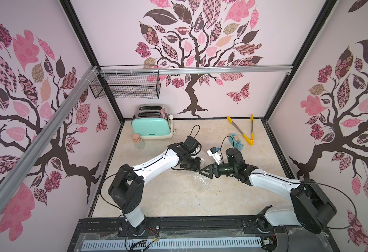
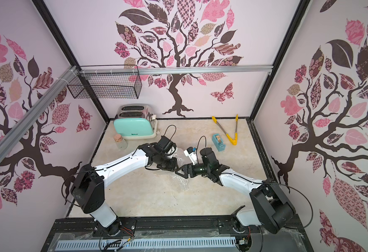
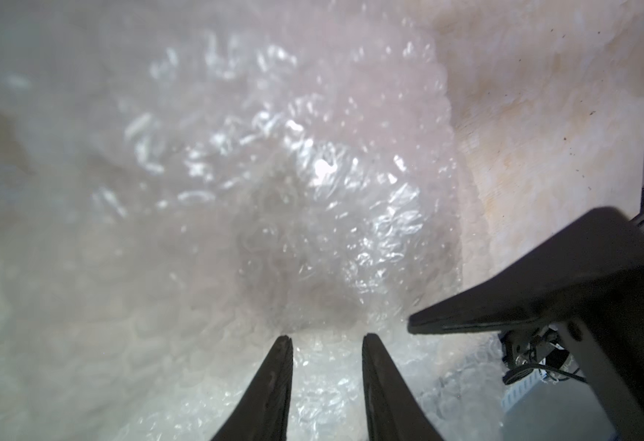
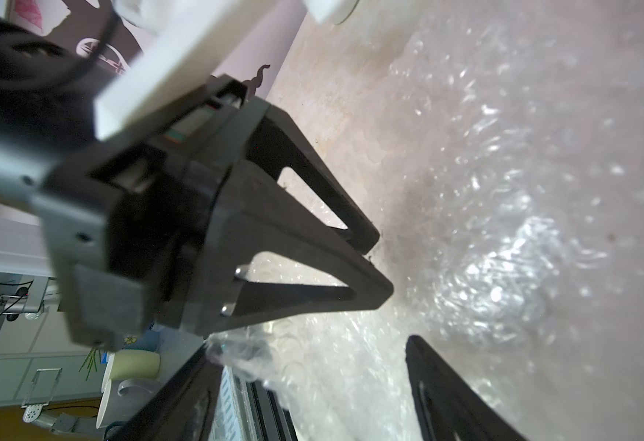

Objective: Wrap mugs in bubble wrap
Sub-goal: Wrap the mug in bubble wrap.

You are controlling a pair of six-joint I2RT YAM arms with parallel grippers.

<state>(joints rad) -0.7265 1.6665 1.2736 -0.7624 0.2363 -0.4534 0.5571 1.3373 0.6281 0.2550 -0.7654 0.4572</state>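
on the beige, marble-veined desk (image 1: 178, 203), about its middle and reaching a little toward the front edge: bubble wrap (image 1: 200, 181), clear, shiny, crumpled, pocked with small round cells; same glitter in both top views (image 2: 182, 182). from the left wrist (image 3: 274, 160), heaped over a dim rounded bulge, soft-edged through the plastic; cannot tell whether that is the mug.

left gripper (image 3: 328, 338): matte black tapered fingers, parted by a narrow gap, tips down at the foot of the bulge; film between them, yet cannot tell whether pinched. from the right wrist (image 4: 377, 263), two hollow triangular frames, tips close together on the sheet.

right gripper (image 4: 313, 343): fingers spread wide, holding nothing, a ragged fold of wrap just beside one finger; in a top view (image 1: 200, 172) lying low, pointing at the left gripper, nearly touching it.

far left corner: mint-green toaster (image 1: 151, 128) with chrome top; just in front, a small clear glass bottle (image 1: 139, 143) with cork. toward the far right corner: steel tongs (image 1: 247, 133) with yellow tips, splayed in a v; beside them, a small blue tape dispenser (image 1: 236, 141).
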